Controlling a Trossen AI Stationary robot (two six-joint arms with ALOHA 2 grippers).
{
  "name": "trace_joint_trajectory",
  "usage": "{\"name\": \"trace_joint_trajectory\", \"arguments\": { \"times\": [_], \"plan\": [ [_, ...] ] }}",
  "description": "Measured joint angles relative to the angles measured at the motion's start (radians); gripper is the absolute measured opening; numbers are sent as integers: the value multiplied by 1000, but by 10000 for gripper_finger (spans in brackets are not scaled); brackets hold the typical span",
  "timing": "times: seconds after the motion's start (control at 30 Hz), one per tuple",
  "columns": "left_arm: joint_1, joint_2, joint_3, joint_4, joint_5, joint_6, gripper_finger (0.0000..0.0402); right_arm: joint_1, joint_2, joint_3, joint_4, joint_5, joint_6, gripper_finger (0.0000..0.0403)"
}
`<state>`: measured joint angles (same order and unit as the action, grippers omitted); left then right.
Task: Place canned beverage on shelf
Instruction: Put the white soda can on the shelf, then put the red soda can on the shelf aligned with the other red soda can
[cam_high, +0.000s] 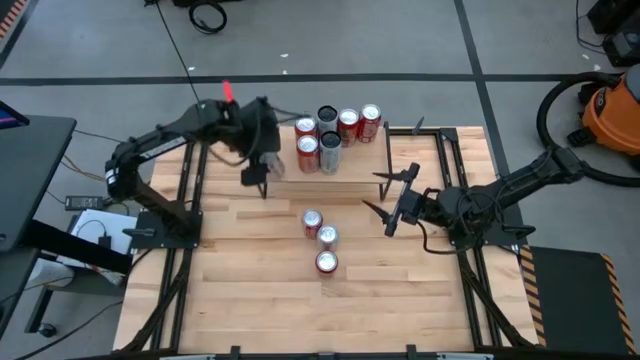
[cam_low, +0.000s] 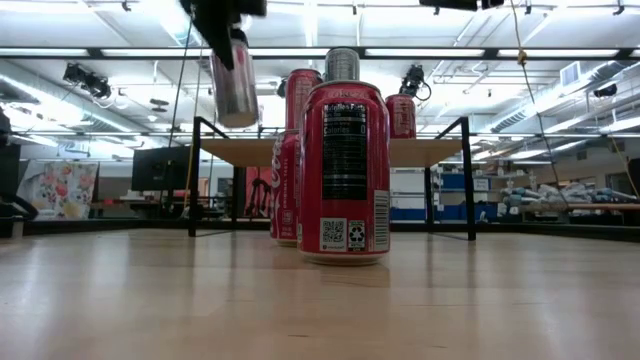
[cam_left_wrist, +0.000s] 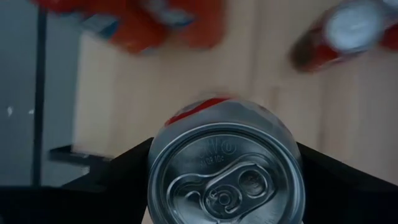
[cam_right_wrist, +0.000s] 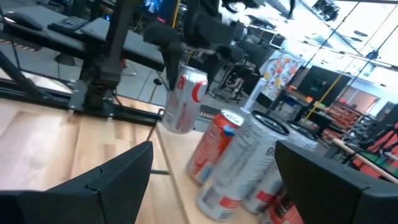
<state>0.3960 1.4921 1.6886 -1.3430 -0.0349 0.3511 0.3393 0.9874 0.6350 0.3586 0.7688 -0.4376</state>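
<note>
My left gripper (cam_high: 262, 162) is shut on a silver can with red print (cam_low: 236, 88) over the left end of the shelf (cam_high: 352, 168), a light plank on black legs. The can also shows in the right wrist view (cam_right_wrist: 183, 99). Several red and silver cans (cam_high: 338, 135) stand upright on the plank. Two red cans (cam_high: 322, 240) and a silver one stand on the tabletop in front of the shelf. My right gripper (cam_high: 393, 208) is open and empty, level above the table to the right of these cans, pointing at the shelf. My left gripper pinches the can's upper wall (cam_left_wrist: 163, 163) just below the rim, between its two fingers (cam_left_wrist: 121, 171). The fingers come from above, pointing down. The can hangs below them, slightly tilted, its bottom (cam_low: 240, 120) clear of the plank.
The shelf's black legs (cam_low: 193, 180) stand on the wooden tabletop (cam_high: 250, 290). The plank's left end (cam_low: 245, 152) is bare under the held can. The tabletop's near half is bare wood. Black frame rails (cam_high: 180, 250) run along both sides of the table.
</note>
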Motion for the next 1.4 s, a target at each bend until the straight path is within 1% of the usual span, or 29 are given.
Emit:
{"name": "trace_joint_trajectory", "arguments": {
  "times": [0.17,0.37,0.47,0.6,0.7,0.83,0.9,1.1,1.4],
  "plan": [
    [98,45,0,46,-2,70,311,-74,-26,0,-27,-58,-3,347],
    [147,96,3,75,-4,86,318,-147,-28,0,-44,-71,-30,347],
    [148,106,3,100,-5,84,329,-177,-28,0,-43,-111,-38,347],
    [142,109,1,116,-21,64,355,-215,-28,0,-39,-163,-46,347],
    [142,111,0,120,-28,58,373,-239,-28,0,-38,-184,-55,347],
    [133,110,0,149,-87,85,389,-260,-28,0,-38,-195,-60,347],
    [131,110,1,164,-109,97,392,-265,-28,0,-38,-196,-60,347],
    [126,110,41,176,-112,131,393,-266,-28,0,-39,-201,-63,347],
    [103,110,130,162,-114,126,394,-266,-28,0,-41,-201,-64,347]
  ]
}}
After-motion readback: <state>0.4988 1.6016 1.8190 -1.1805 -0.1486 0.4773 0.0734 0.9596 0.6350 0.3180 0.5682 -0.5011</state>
